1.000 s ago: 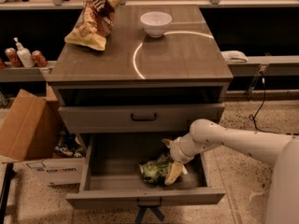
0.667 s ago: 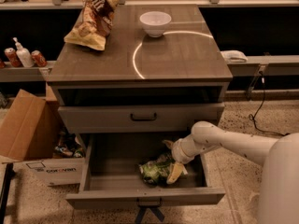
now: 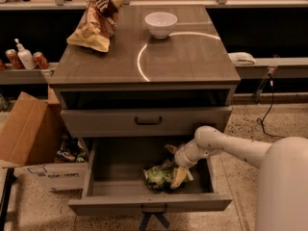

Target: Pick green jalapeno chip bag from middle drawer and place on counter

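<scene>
The green jalapeno chip bag (image 3: 158, 176) lies crumpled on the floor of the open middle drawer (image 3: 149, 203), right of centre and near the front. My gripper (image 3: 174, 163) is down inside the drawer at the bag's right side. It is open, with one yellowish finger (image 3: 179, 176) against the bag's right edge and the other finger (image 3: 170, 149) behind the bag. The bag rests on the drawer floor and is not lifted. The counter (image 3: 192, 57) with its bright curved arc is above.
A white bowl (image 3: 160, 24) and a brown-and-yellow chip bag (image 3: 96, 23) sit on the counter. A shallower drawer (image 3: 148, 121) juts out just above my arm. A cardboard box (image 3: 29, 138) stands on the floor at the left. Cans and a bottle (image 3: 24, 57) sit on a side shelf.
The gripper has stayed by the bag in the drawer with only a slight shift of the arm. The bag has not moved.
</scene>
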{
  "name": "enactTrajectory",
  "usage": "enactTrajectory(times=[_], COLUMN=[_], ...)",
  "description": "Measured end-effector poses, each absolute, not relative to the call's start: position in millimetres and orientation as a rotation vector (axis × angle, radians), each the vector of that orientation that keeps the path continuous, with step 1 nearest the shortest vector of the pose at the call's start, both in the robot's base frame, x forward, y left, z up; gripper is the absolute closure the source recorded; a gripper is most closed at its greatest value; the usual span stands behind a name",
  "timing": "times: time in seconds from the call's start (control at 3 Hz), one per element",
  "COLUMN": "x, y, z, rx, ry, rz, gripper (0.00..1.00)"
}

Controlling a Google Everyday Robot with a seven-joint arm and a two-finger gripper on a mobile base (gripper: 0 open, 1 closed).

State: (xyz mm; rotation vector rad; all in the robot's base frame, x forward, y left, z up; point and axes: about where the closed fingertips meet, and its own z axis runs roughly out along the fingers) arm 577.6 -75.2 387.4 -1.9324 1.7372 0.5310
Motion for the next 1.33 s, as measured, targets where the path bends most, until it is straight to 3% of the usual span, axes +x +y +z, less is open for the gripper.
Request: enactTrajectory(times=[0.67, 1.33], x=[584.3, 584.3], y=[-75.8, -75.8], z=[332.9, 346.3], rx=[-1.973, -1.973], ry=[1.685, 1.685], rz=[0.601, 0.601], gripper=[0.42, 0.87])
